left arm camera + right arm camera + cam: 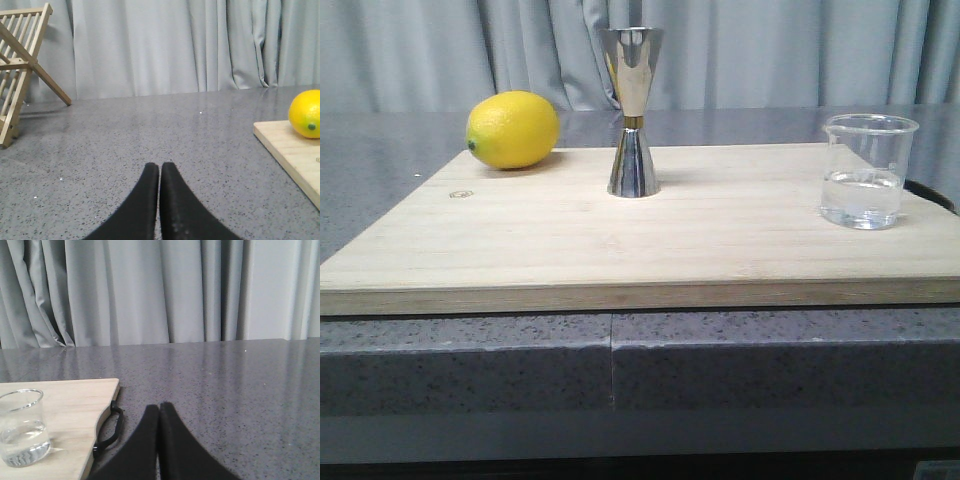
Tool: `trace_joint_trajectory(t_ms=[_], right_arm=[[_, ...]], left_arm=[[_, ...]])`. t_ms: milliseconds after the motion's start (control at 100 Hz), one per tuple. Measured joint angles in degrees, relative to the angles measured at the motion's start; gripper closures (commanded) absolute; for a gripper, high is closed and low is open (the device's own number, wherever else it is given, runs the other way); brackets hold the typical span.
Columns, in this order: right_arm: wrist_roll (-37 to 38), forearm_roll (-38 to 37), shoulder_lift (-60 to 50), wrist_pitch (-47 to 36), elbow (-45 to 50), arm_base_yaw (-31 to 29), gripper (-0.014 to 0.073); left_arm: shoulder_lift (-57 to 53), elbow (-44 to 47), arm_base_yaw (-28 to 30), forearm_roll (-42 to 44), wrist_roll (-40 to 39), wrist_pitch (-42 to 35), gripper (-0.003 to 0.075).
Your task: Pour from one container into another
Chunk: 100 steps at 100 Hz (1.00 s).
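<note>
Your left gripper [159, 167] and right gripper [159, 407] both have fingers pressed together, holding nothing. The beaker [21, 427] stands on the board [75, 405] beside your right gripper; the jigger [632, 112] stands upright farther away, mid-board, with the lemon [306, 113] beyond.

Pale rectangular wooden cutting board [720, 250] lying flat on speckled grey stone worktop [380, 180]. Bright yellow lemon [513, 130] resting at the board's far left corner, small dark stem end facing left. Black loop handle [111, 432] hanging off the board's right edge, seen from the right wrist view. Slatted light-wood folding rack [22, 65] standing on the worktop well apart from the board, off to its left. Grey pleated curtain [770, 50] across the whole background.
</note>
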Motion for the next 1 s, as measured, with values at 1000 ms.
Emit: trace_joint_trajectory(t_ms=[1000], right_arm=[[0.0, 2.0, 17.1, 28.6, -33.0, 0.0, 0.0659]], left_arm=[[17.6, -30.7, 0.0, -6.1, 0.0, 19.6, 0.0741]])
